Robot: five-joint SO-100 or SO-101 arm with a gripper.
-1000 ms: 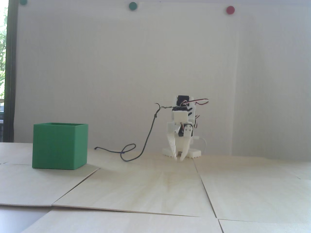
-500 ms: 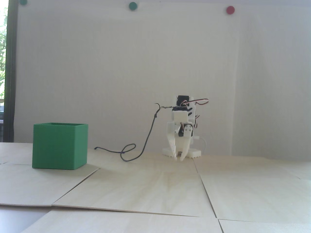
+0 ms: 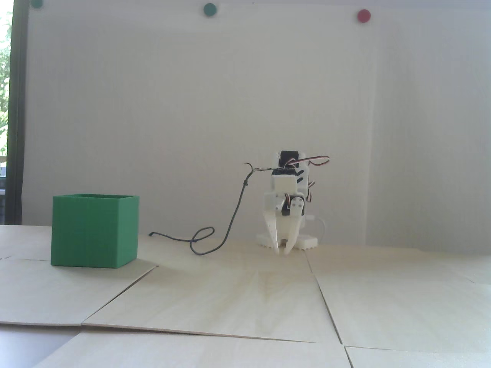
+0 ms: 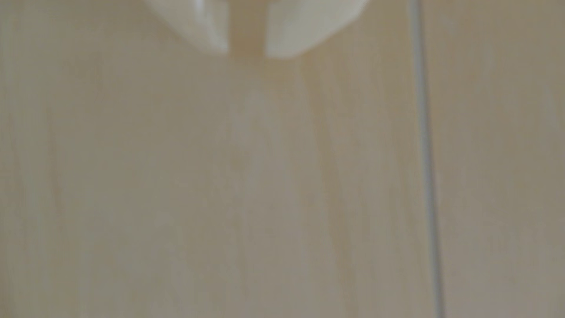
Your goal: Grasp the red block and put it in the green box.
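Fixed view: white arm folded low toward the far edge of the worktop (image 3: 268,299), right of centre, claw (image 3: 282,251) pointing down with its tips at or just above the surface. Fingers slightly spread, narrow gap between the tips, nothing in it. Green box (image 3: 94,230) stands upright on the worktop's left side, near the far edge, well apart from the claw, open top; its inside is hidden from this low angle. Red block not visible anywhere in this view; cannot tell where it is. Dark cable (image 3: 226,230) loops on the worktop between box and arm and rises to the arm. Wall behind has two green discs (image 3: 210,9) and one red disc (image 3: 363,15) near the top.

Wrist view: blurry. Two pale claw (image 4: 247,53) fingertips (image 4: 284,36) enter from the top edge, small gap between them, bare wood showing through it. Pale wood worktop (image 4: 214,198) fills the rest; a panel seam (image 4: 428,168) runs top to bottom on the right. No block here either.
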